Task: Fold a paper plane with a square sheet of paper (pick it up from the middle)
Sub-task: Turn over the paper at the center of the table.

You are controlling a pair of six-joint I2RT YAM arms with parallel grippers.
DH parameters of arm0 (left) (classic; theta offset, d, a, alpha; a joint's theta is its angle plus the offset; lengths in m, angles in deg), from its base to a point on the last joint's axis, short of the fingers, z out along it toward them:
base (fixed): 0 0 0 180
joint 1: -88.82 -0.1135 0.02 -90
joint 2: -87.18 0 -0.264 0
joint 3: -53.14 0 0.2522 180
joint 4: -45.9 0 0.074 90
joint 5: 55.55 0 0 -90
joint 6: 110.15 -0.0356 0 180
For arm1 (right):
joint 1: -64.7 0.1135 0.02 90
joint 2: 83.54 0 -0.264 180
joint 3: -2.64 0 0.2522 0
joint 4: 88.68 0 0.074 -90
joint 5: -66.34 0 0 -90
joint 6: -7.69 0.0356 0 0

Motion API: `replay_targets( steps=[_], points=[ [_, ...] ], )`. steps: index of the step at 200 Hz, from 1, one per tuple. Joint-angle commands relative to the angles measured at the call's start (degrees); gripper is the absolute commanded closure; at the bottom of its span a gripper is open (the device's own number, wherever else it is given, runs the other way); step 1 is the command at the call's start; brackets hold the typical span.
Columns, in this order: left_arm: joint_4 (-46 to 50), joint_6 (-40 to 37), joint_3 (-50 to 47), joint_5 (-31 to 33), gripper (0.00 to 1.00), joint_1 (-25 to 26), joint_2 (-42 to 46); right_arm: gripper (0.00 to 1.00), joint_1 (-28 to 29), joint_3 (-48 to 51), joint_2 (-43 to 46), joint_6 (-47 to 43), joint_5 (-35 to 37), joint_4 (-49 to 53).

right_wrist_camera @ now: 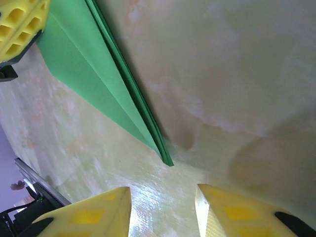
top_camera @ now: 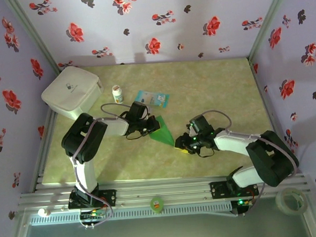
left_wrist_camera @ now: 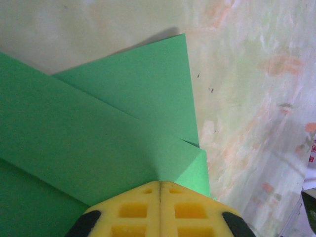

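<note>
Plane [top_camera: 162, 132] lies mid-table [top_camera: 215, 88], nose toward the right gripper [top_camera: 182, 145]. Left wrist view: left gripper [left_wrist_camera: 159, 186] has its jaws pressed together, pinching the plane's layered tail. Right wrist view: right jaws are moderately parted, holding nothing, just short of the nose. Top view adds a blue-and-white packet [top_camera: 152, 98], its print too small to read.

The yellow-fingered left gripper [left_wrist_camera: 159, 186] is clamped flat on the wide end of the folded bright green paper plane [left_wrist_camera: 98, 133], its arm reached forward. The yellow-fingered right gripper [right_wrist_camera: 163, 197] is held parted, forearm stretched leftward.
</note>
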Motion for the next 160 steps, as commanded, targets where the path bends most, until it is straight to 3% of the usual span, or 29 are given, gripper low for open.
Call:
replay_targets(
  steps=[1,55,160],
  points=[
    [3.41,0.68,-1.83,1.99,0.97,-0.97,-1.6,0.63,-0.34,-1.2,-1.34,3.19,-0.31,-3.26],
    [3.3,0.66,-1.77,1.77,0.97,-0.98,-1.68,0.66,-0.43,-1.92,-2.89,4.85,2.76,-4.47],
    [2.24,1.75,-1.79,1.11,0.97,-1.42,-1.84,0.68,-0.87,-2.29,-4.12,5.47,0.95,-4.77]
  ],
)
